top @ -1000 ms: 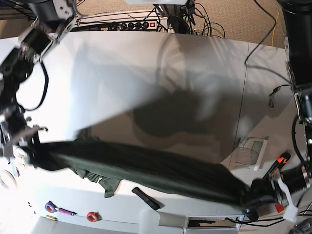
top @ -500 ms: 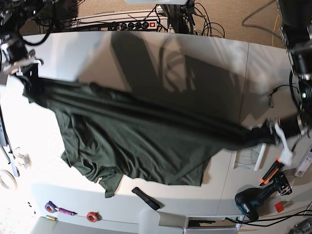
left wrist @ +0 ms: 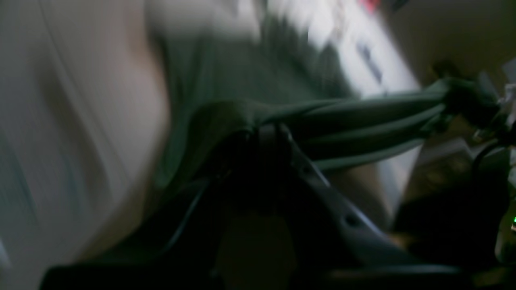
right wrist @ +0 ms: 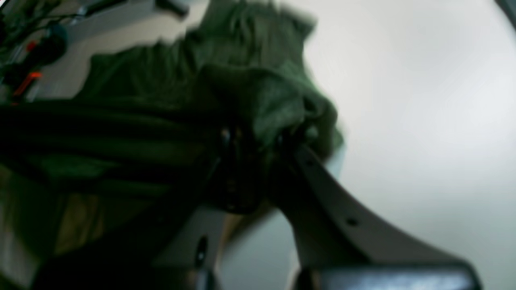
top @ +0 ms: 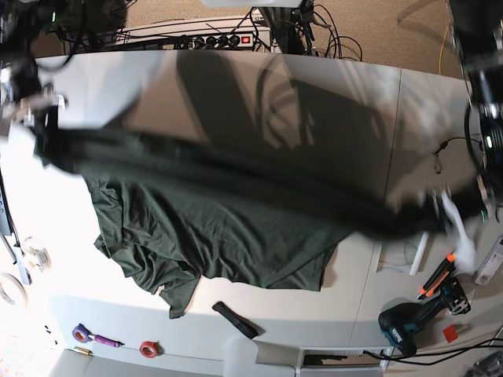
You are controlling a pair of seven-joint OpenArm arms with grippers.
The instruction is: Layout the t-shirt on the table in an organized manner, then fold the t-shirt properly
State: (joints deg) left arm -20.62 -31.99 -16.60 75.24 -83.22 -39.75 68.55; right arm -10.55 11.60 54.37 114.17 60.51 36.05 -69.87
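Observation:
A dark green t-shirt [top: 220, 224] hangs stretched across the white table [top: 330, 110], its top edge taut between both arms and its lower part draped on the table. My right gripper [top: 43, 129] at the base view's left is shut on one bunched end of the t-shirt [right wrist: 266, 104]. At the base view's right, my left gripper [top: 428, 216] is shut on the other end of the t-shirt [left wrist: 363, 125]. Both wrist views are blurred, with cloth bunched between the fingers.
A black strip [top: 234, 319] lies near the table's front edge. A purple tool [top: 88, 336] and a red tape roll [top: 148, 348] sit at the front left. A drill [top: 409, 320] and orange-handled tools [top: 437, 275] lie at the right. A power strip [top: 212, 38] and cables run behind the table.
The shirt swung up from the table's front edge toward the back and spread out. In the last half second, its taut edge sank slightly and the left gripper dropped a little.

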